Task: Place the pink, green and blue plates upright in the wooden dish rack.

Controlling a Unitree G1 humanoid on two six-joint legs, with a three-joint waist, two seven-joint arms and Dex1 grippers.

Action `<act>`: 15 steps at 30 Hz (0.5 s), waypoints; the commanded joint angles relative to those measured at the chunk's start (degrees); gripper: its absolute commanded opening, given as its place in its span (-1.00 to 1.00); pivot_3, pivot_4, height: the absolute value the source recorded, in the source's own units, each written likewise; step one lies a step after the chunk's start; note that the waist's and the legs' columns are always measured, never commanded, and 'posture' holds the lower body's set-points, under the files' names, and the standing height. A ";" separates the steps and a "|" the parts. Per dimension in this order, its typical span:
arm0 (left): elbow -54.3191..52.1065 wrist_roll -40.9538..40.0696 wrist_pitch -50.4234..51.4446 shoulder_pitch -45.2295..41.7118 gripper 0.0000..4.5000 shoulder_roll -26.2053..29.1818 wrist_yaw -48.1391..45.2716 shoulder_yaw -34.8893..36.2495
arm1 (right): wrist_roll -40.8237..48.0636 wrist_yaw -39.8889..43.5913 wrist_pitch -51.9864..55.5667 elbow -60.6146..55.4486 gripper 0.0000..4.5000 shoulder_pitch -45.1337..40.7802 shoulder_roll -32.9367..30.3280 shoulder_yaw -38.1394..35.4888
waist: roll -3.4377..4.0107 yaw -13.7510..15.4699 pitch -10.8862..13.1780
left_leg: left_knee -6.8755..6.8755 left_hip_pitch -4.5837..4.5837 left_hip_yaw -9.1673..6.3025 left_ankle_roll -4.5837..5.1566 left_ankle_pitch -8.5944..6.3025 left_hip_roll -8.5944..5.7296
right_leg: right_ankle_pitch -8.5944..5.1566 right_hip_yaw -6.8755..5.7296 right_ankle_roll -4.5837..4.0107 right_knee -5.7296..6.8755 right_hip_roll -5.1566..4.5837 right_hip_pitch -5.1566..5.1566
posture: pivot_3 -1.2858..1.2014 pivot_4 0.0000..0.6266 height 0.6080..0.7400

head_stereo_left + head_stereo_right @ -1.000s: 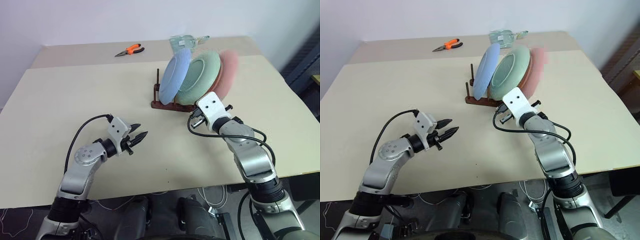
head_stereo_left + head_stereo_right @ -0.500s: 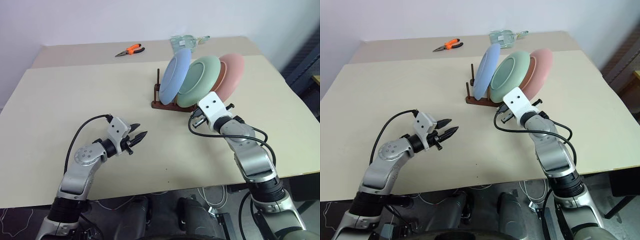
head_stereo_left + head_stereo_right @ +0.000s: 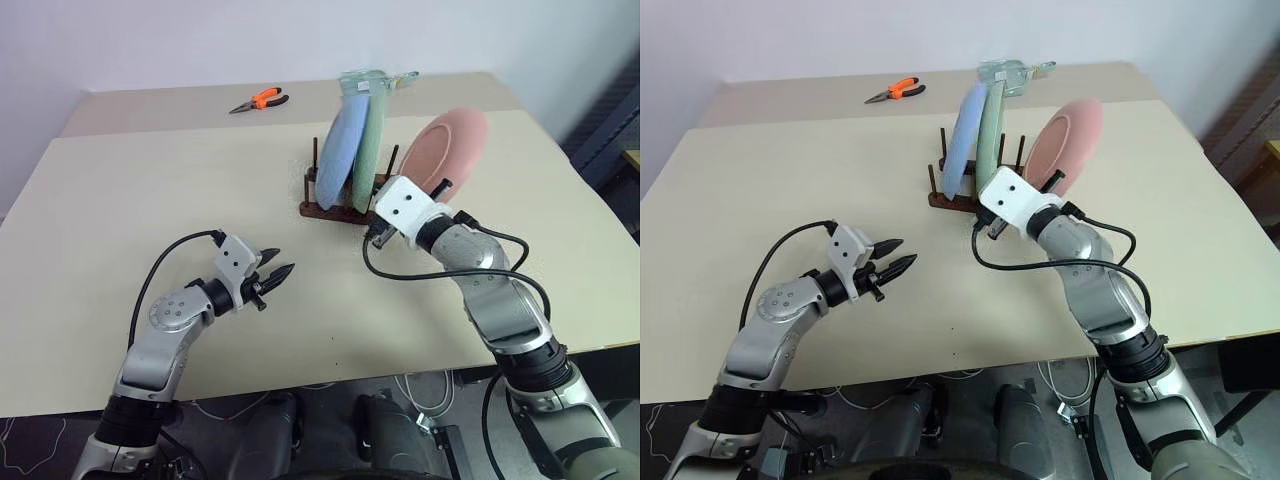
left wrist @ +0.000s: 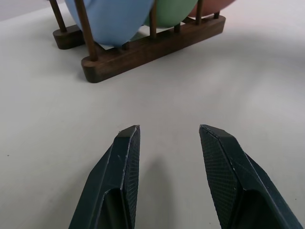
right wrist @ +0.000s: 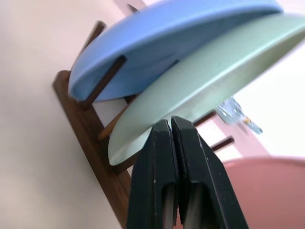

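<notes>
The left gripper (image 3: 275, 270) hovers above the table (image 3: 150, 190), fingers spread and empty. At its 1 o'clock, the wooden dish rack (image 3: 325, 208) holds the blue plate (image 3: 340, 158), green plate (image 3: 371, 130) and pink plate (image 3: 445, 150) on edge. The right gripper (image 5: 172, 126), fingers pressed together, touches the green plate's rim.
</notes>
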 commanded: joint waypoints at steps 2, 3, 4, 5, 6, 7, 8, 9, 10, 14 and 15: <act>-2.05 -0.20 -0.62 0.07 -0.11 0.02 0.09 0.10 | -1.39 1.47 -2.62 -1.45 -0.98 -1.56 -0.50 -0.20 | 0.00 0.01 0.00 | 0.00 0.00 0.00 0.00 0.00 0.00 | 0.00 0.00 -0.01 0.00 0.00 0.00 | 0.03 -0.52 0.68; -2.03 -0.19 -0.62 0.05 -0.11 -0.01 0.17 0.11 | -1.65 1.55 -2.68 -1.18 -0.98 -1.59 -0.48 -0.48 | 0.00 0.01 0.00 | 0.00 0.00 0.00 0.00 0.00 0.00 | 0.00 0.00 -0.01 0.00 0.00 0.00 | 0.03 -0.52 0.68; -1.98 -0.18 -0.61 0.00 -0.11 -0.04 0.23 0.10 | -1.86 1.66 -2.76 -0.95 -0.98 -1.62 -0.44 -0.73 | 0.00 0.01 0.00 | 0.00 0.00 0.00 0.00 0.00 0.00 | 0.00 0.00 -0.01 0.00 0.00 0.00 | 0.03 -0.52 0.68; -1.94 -0.15 -0.63 -0.03 -0.11 -0.06 0.29 0.08 | -2.06 1.79 -2.78 -0.82 -0.98 -1.54 -0.51 -0.95 | 0.00 0.02 0.00 | 0.00 0.00 0.00 0.00 0.00 0.00 | 0.00 0.00 -0.01 0.00 0.00 0.00 | 0.03 -0.52 0.68; -1.90 -0.13 -0.67 -0.04 -0.11 -0.06 0.32 0.06 | -2.25 1.89 -2.82 -0.76 -0.98 -1.43 -0.58 -1.13 | 0.00 0.02 0.00 | 0.00 0.00 0.00 -0.01 0.00 0.00 | 0.00 0.00 0.00 0.00 0.00 0.00 | 0.03 -0.52 0.68; -1.87 -0.12 -0.66 -0.09 -0.11 -0.06 0.35 0.03 | -2.36 2.00 -2.88 -0.71 -0.98 -1.36 -0.61 -1.25 | 0.00 0.02 0.00 | 0.00 0.00 0.00 -0.01 0.00 0.00 | 0.00 0.00 0.00 0.00 0.00 0.00 | 0.03 -0.52 0.68; -1.81 -0.10 -0.66 -0.15 -0.11 -0.08 0.38 0.02 | -2.50 2.08 -2.97 -0.68 -0.98 -1.18 -0.77 -1.45 | 0.00 0.02 0.00 | 0.00 0.00 0.00 0.00 0.00 0.00 | 0.00 0.00 0.00 0.00 0.00 0.00 | 0.03 -0.52 0.68; -1.76 -0.09 -0.67 -0.19 -0.11 -0.09 0.39 0.00 | -2.61 2.15 -3.02 -0.69 -0.98 -1.00 -0.89 -1.65 | 0.00 0.02 0.00 | 0.00 0.00 0.00 -0.01 0.00 0.00 | 0.00 0.00 0.00 0.00 0.00 0.00 | 0.03 -0.52 0.68; -1.70 -0.07 -0.71 -0.24 -0.11 -0.11 0.41 -0.02 | -2.72 2.22 -3.05 -0.76 -0.98 -0.73 -1.09 -1.97 | 0.00 0.04 0.00 | 0.00 0.00 0.00 -0.01 0.00 0.00 | 0.00 0.00 0.00 0.00 0.00 0.00 | 0.03 -0.52 0.68; -1.56 -0.10 -0.75 -0.32 -0.11 -0.16 0.38 -0.06 | -2.59 2.44 -3.32 -1.42 -0.98 0.25 -2.00 -3.19 | 0.00 0.07 0.00 | 0.00 0.00 0.00 -0.01 -0.01 0.00 | 0.00 0.00 -0.01 0.00 -0.01 0.00 | 0.03 -0.52 0.68; -1.48 -0.11 -0.77 -0.36 -0.11 -0.18 0.34 -0.09 | -2.13 2.64 -3.72 -2.05 -0.98 0.80 -2.46 -3.94 | 0.00 0.08 0.00 | 0.00 0.00 0.00 -0.01 -0.01 0.00 | 0.00 0.00 -0.01 0.00 -0.01 0.00 | 0.03 -0.52 0.68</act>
